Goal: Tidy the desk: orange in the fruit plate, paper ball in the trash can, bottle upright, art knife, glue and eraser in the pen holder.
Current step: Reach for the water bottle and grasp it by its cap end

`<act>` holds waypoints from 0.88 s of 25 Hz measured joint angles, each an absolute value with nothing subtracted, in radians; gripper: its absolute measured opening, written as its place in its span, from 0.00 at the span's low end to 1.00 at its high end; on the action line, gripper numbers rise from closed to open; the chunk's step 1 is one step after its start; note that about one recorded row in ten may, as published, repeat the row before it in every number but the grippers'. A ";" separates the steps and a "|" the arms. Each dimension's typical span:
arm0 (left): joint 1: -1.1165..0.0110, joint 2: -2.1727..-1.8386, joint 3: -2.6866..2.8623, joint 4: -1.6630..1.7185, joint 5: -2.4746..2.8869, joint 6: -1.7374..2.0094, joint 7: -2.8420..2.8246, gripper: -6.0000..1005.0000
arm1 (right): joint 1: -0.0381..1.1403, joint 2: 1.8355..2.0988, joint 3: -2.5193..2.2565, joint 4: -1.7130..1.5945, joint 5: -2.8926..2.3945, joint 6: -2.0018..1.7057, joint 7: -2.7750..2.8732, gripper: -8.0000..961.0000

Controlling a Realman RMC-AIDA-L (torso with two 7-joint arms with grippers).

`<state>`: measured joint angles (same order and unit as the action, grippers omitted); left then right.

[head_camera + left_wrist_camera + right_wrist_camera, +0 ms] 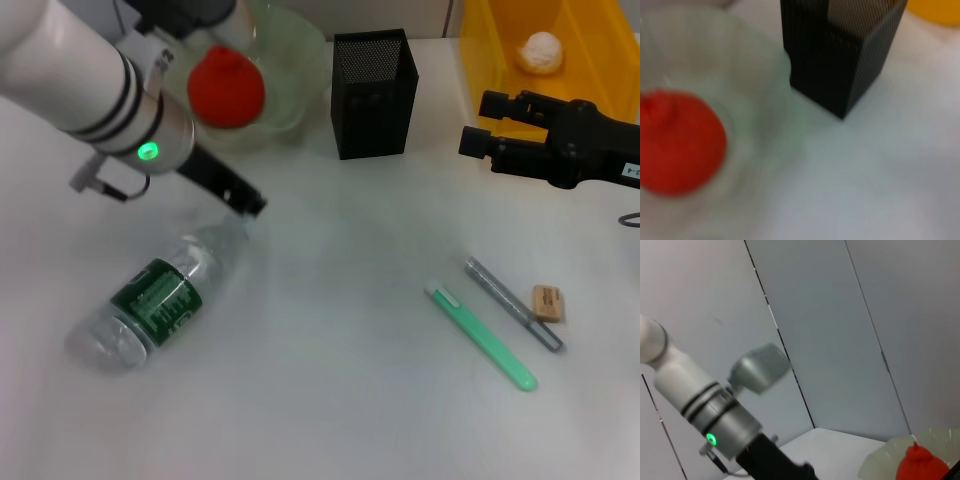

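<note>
- The orange (226, 87) sits in the fruit plate (295, 55) at the bench's (340, 400) far left; the left wrist view shows it against the plate's near wall.
- The left hand (235, 195) hangs low between plate and bottle (152, 300); its dark tip is just at the bottle's neck end. I cannot tell how far its fingers are apart, or whether they have hold of anything.
- The bottle lies on its side near the bench's left front, well apart from everything else.
- The pen holder (373, 92) stands upright just right of the plate, with a narrow gap between them.
- The paper ball (539, 52) lies inside the trash can (490, 40) at the far right.
- The right hand (482, 122) hovers in front of the can, fingers parted, gripping nothing.
- The green art knife (482, 336), grey glue pen (513, 303) and eraser (548, 302) lie close together at the right front; open bench spreads across the middle.
</note>
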<state>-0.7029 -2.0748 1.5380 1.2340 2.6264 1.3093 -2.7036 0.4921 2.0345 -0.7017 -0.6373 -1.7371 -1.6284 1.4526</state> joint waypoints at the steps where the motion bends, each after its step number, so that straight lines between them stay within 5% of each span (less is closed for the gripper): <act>1: -0.692 -2.074 1.536 1.270 2.626 1.313 -2.703 0.41 | 0.491 2.034 -0.700 -0.638 -1.737 -1.628 1.453 0.84; 8: -0.630 -2.070 1.509 1.476 2.625 1.335 -2.687 0.35 | 0.489 2.032 -0.691 -0.642 -1.736 -1.630 1.453 0.84; 13: -0.661 -2.075 1.513 1.402 2.635 1.353 -2.691 0.19 | 0.492 2.032 -0.691 -0.641 -1.736 -1.627 1.453 0.84; 18: -0.701 -2.078 1.507 1.284 2.639 1.337 -2.707 0.20 | 0.495 2.032 -0.692 -0.638 -1.736 -1.624 1.453 0.84; 22: -0.705 -2.079 1.508 1.264 2.634 1.322 -2.715 0.34 | 0.496 2.033 -0.692 -0.635 -1.738 -1.624 1.453 0.84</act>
